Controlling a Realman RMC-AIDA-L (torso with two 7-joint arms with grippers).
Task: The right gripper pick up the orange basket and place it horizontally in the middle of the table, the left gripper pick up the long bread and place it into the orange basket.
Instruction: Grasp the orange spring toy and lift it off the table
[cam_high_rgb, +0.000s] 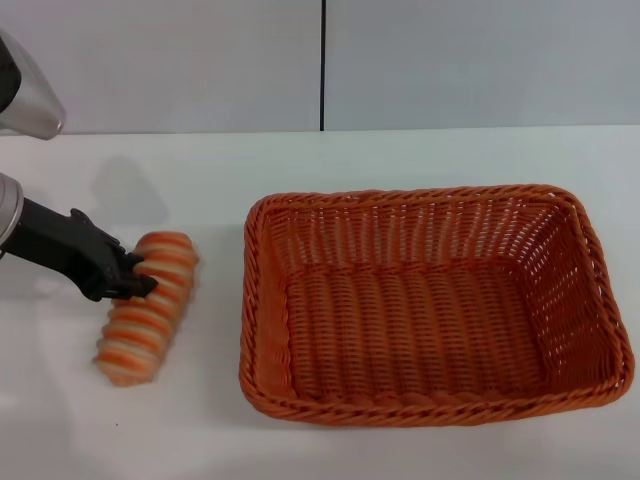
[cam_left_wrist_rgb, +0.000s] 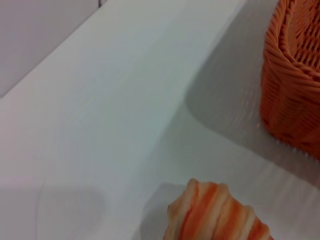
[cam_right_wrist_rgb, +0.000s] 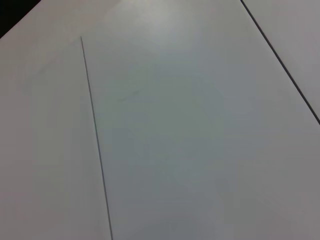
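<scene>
The orange basket (cam_high_rgb: 420, 196) stands lengthwise across the middle and right of the white table (cam_high_rgb: 190, 170), empty, and its corner (cam_left_wrist_rgb: 295, 85) shows in the left wrist view. The long bread (cam_high_rgb: 150, 310), striped orange and cream, lies on the table left of the basket with a hand's width between them. One end of the long bread (cam_left_wrist_rgb: 217, 215) shows in the left wrist view. My left gripper (cam_high_rgb: 140, 277) reaches in from the left and touches the bread's left side near its upper half. The right gripper is out of view.
A pale grey wall with a dark vertical seam (cam_high_rgb: 322, 65) runs behind the table. The left arm's silver-grey link (cam_high_rgb: 25, 100) hangs at the far left. The right wrist view shows only a plain white surface with two thin lines and a black corner.
</scene>
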